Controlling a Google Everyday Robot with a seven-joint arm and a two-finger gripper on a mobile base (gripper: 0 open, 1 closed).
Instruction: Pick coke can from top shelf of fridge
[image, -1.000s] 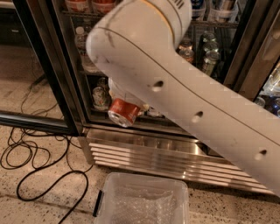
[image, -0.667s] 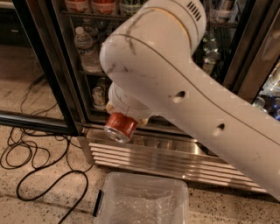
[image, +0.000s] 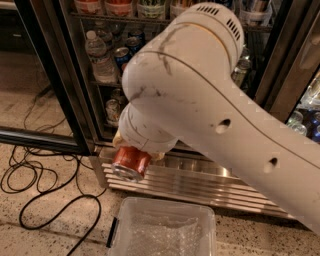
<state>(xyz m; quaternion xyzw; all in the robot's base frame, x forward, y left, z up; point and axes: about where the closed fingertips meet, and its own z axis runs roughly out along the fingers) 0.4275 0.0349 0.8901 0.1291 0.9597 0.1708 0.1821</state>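
Already out of the fridge (image: 60, 75), the coke can (image: 130, 162) hangs at 7 o'clock beneath the white arm (image: 200, 100), clamped in the gripper (image: 137, 149). Its long axis is tilted, with the silver end pointing 7 o'clock toward the floor left of the clear bin (image: 165, 202).

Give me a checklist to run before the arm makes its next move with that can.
1. Can in hand: ok. The coke can hangs off the floor at the gripper, just under the wrist, tilted with its silver end down.
2. Can out of the fridge: ok. It sits in front of the base grille, outside the racks.
3. Depth of the grip: cannot tell. The wrist hides most of the gripper.
4. Drop zone: ok. A clear plastic bin lies on the floor just below and right of the can.
5. Cable: ok. It lies on the floor to the left, apart from the can and the bin.
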